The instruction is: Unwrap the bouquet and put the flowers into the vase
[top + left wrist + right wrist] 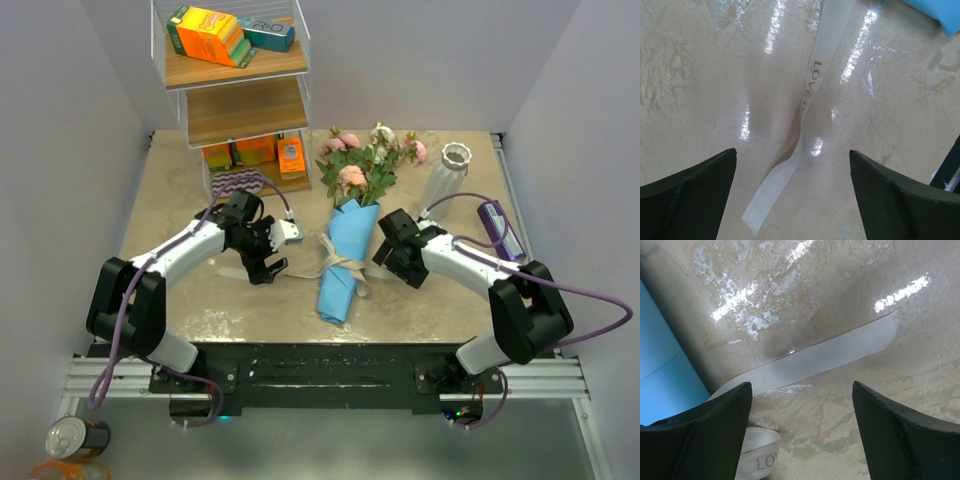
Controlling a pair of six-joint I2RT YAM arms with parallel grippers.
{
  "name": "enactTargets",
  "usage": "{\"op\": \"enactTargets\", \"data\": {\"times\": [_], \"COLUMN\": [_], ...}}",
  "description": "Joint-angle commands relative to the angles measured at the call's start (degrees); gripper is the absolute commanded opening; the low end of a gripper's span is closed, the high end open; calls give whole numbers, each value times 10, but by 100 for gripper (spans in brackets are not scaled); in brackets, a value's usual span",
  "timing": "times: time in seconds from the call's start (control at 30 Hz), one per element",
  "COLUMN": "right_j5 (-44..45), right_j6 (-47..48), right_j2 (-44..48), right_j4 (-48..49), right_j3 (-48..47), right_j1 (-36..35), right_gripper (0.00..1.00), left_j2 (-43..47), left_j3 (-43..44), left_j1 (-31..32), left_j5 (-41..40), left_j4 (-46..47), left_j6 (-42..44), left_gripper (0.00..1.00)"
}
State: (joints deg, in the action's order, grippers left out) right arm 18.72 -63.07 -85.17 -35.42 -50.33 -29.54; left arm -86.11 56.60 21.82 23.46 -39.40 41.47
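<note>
Between the fingers of the left gripper (pixel 792 155) — jaws wide apart, clamped on nothing — a loose tail of the beige ribbon (pixel 812 85) lies on the table (pixel 700 75). It runs away from the gripper, printed lettering up, toward the bouquet (pixel 942 12), whose blue paper shows at the upper right corner of the left wrist view. The right gripper (pixel 801 387) also has its jaws spread and empty. The other ribbon tail crosses the gap beneath it, with the blue paper just to one side.

Seen from above, the bouquet lies on its side mid-table between the two grippers, the right one just beside its wrap and the left one a little apart. The ribbon is tied round its middle, and the flowers (pixel 365 160) point toward the far edge. The vase (pixel 447 170) stands upright beyond the right gripper, right of the blooms and apart from them — a purple box (pixel 497 228) lies nearer, beside the right arm.
</note>
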Motion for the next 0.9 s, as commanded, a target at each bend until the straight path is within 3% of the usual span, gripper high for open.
{"op": "enactTargets", "data": {"times": [0.0,0.23,0.47,0.63,0.77,0.87], "right_j5": [40,33,21,20,1,-7], "right_j6": [-39,-72,-94,-108,-104,-96], "right_j2": [8,-25,-74,-75,-105,-133], "right_j4": [30,47,55,70,83,83], "right_j3": [12,17,14,43,44,33], "right_j1": [4,8,8,9,6,5], "right_gripper": [83,82,79,74,62,44], "left_j2": [-27,-59,-72,-66,-67,-70], "left_j3": [-10,-13,-18,-32,-37,-36], "left_j1": [20,51,52,52,52,52], "left_j5": [-25,-62,-76,-87,-92,-94], "left_j4": [55,98,105,120,123,125], "left_j6": [18,19,27,27,27,26], "left_gripper": [99,96,82,79,75,67]}}
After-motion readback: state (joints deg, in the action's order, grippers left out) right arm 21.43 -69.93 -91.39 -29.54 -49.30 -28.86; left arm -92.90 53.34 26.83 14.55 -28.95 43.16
